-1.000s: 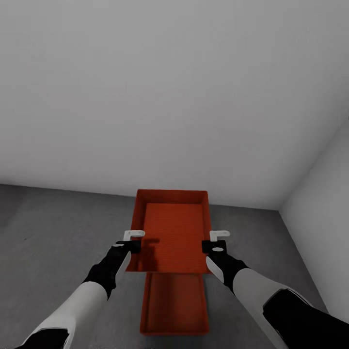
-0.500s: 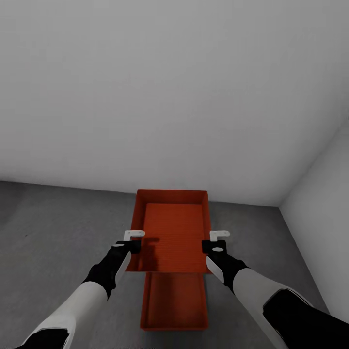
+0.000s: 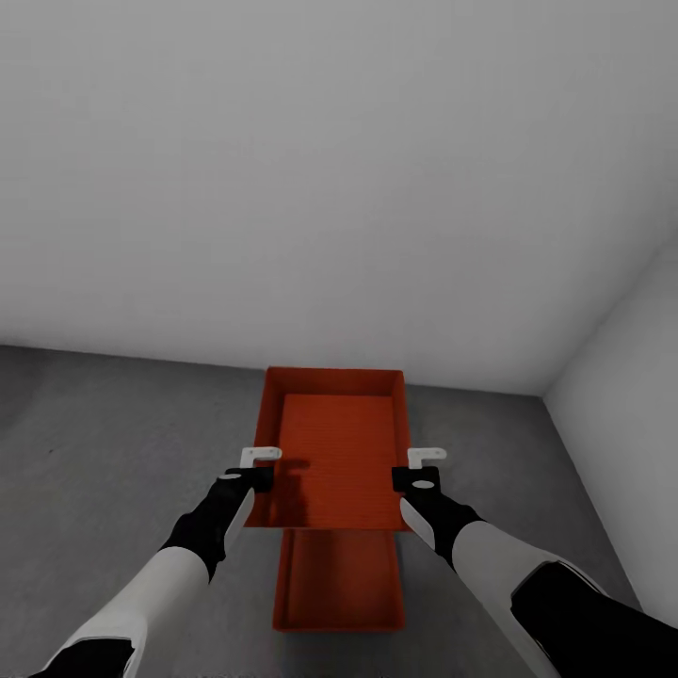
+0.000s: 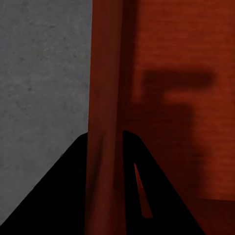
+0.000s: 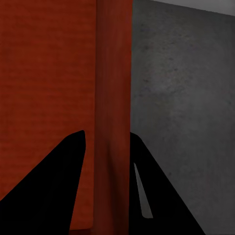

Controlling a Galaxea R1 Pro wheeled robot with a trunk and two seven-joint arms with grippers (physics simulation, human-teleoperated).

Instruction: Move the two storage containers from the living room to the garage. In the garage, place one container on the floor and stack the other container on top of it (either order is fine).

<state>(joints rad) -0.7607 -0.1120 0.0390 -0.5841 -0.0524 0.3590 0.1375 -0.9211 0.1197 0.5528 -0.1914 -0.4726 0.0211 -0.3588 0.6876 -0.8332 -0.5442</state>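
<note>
Over the last second the floor bin (image 3: pixel 339 589) slides up-frame toward the held bin (image 3: pixel 341 452) while arms and held bin keep their frame positions; the wall/floor line shifts too, so this reads as camera/base motion, not the bins moving; left pincer (image 3: pixel 252 468) clamped on the held bin's left wall, right pincer (image 3: pixel 421 468) clamped on its right wall, both wrist views show a wall between the fingers; held bin hangs above and slightly far of the floor bin, which sits on the grey garage floor (image 3: pixel 113 443); height gap hard to judge, probably clear; meaning: alignment closing, then lower and release to stack.
</note>
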